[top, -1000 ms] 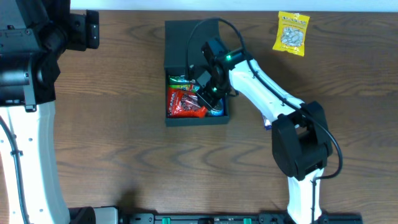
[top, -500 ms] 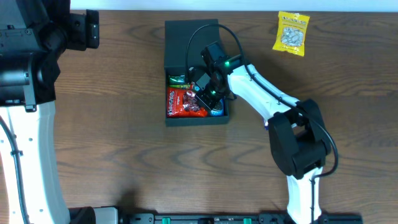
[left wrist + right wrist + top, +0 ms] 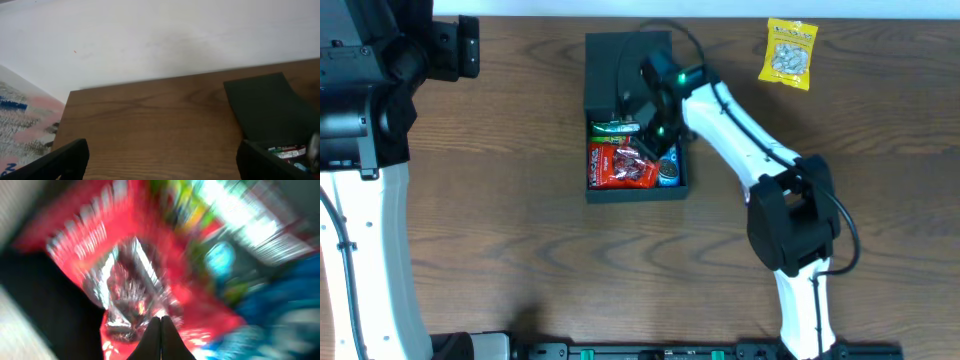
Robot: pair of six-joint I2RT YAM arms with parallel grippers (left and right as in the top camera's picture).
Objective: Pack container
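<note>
The container (image 3: pixel 636 194) is a dark, shallow box at the table's far middle, with its flap lid (image 3: pixel 620 70) standing open at the back. Inside lie a red packet (image 3: pixel 618 165), a green packet (image 3: pixel 615 128) and a blue packet (image 3: pixel 668 172). My right gripper (image 3: pixel 655 135) hangs over the box, shut. In the right wrist view its fingertips (image 3: pixel 161 322) are pressed together with nothing between them, just above the red packet (image 3: pixel 90 235) and its crinkled silver end. My left gripper (image 3: pixel 165 167) is open, well left of the container (image 3: pixel 265 112), over bare wood.
A yellow snack packet (image 3: pixel 790 53) lies on the table at the back right. The left arm's body (image 3: pixel 360 100) fills the left side. Past the table's far edge is a white wall (image 3: pixel 150 40).
My right gripper has moved toward the back of the box, still shut, uncovering more of the red packet. The left arm has not moved.
</note>
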